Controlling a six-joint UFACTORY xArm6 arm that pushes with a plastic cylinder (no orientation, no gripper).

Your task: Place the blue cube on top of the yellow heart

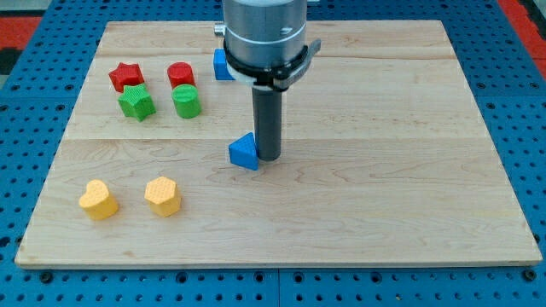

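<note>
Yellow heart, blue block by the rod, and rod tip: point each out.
yellow heart (98, 199): camera view, top face.
blue block (243, 153): camera view, left face.
my tip (268, 157): camera view, rod's lower end.

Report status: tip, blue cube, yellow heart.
My tip touching blue triangular block. Blue cube half hidden behind arm. Yellow heart view's lower left, untouched.

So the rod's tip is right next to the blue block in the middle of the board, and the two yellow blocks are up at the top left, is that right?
Not quite. My tip is right beside the blue block mid-board, but the two yellow blocks sit at the view's bottom left, not the top left. The camera view shows it.
</note>
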